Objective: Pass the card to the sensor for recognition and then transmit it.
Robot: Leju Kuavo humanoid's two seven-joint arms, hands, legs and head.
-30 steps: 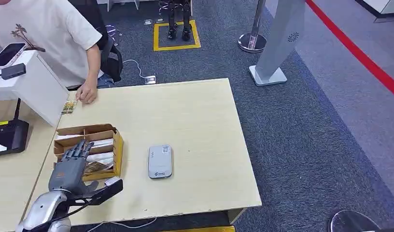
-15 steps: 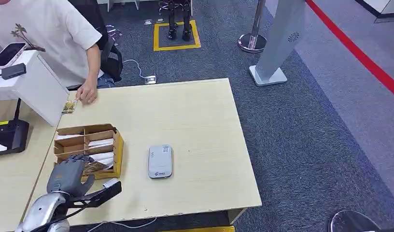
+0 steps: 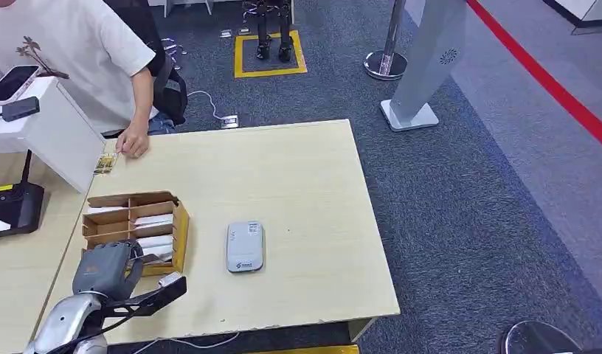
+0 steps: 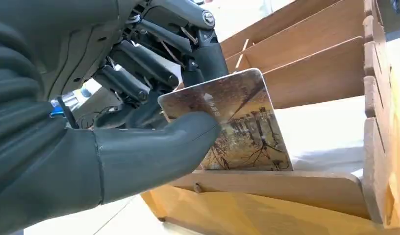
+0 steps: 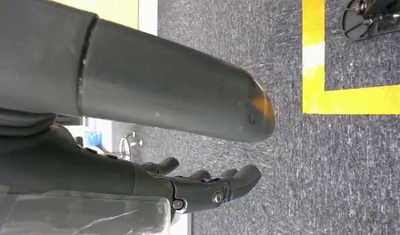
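Note:
A card point(image 4: 237, 127) with a brown picture stands in the near compartment of the divided cardboard box point(image 3: 136, 221). My left hand point(image 3: 106, 269) reaches into that compartment at the table's left front. In the left wrist view the left hand point(image 4: 114, 122) pinches the card between thumb and fingers, its lower edge still behind the box wall point(image 4: 286, 183). The grey card sensor point(image 3: 245, 246) lies flat on the table just right of the box. My right hand point(image 5: 208, 188) hangs over grey carpet, its fingers loosely bent with nothing in them.
A person sits at the back left, one hand point(image 3: 132, 141) resting on the table beside another card point(image 3: 105, 164). A white box point(image 3: 51, 129) and a black router point(image 3: 14, 206) sit on the left. The table's right half point(image 3: 313, 192) is bare.
My left hand's fingers, spread over the box a second ago, have curled down into the near compartment and closed on the card. The hand has stayed nearly in place.

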